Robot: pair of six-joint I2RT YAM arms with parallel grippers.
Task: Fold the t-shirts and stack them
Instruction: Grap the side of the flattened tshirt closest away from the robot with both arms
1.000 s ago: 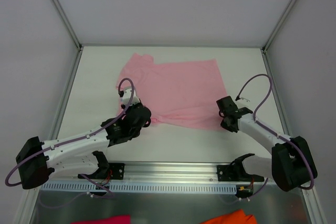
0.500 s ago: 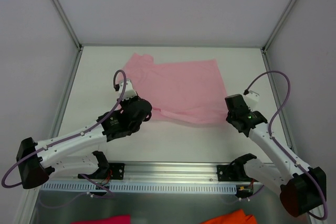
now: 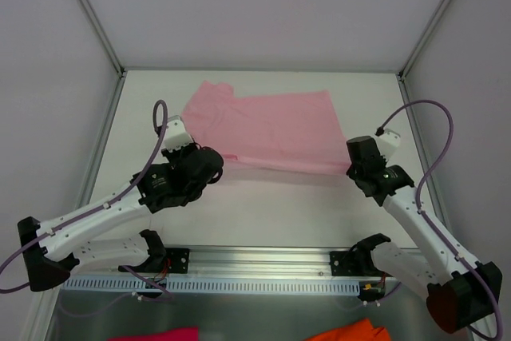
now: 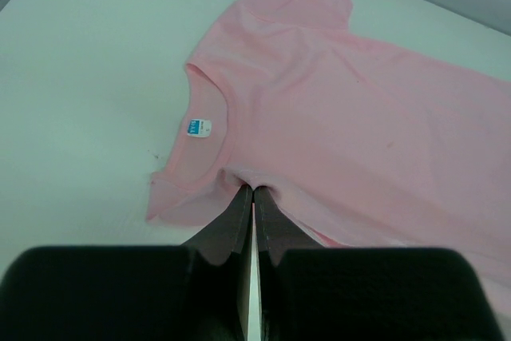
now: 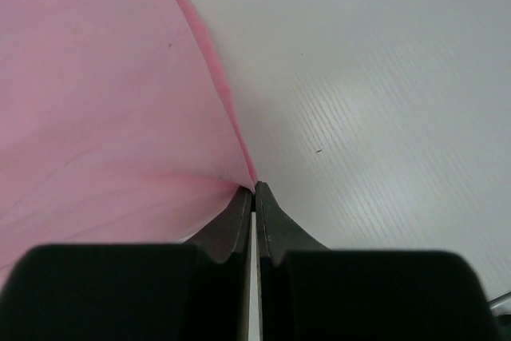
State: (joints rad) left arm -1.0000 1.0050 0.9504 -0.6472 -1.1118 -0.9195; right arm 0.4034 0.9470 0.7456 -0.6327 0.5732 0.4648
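Both arms reach forward from the near edge, angled inward over the white desk [image 3: 271, 213]. The left gripper [image 4: 253, 191] is pressed together, pinching the light pink short-sleeved cloth t-shirt [image 3: 275, 125] at its near shoulder, just beside the collar. The right gripper [image 5: 254, 189] is likewise pressed together, pinching the near-right hem corner. The t-shirt sits mid-desk toward the back, long axis left-right: collar with small white neck label [image 4: 198, 128] points left, hem right. Its near edge looks raised, with shadow under it.
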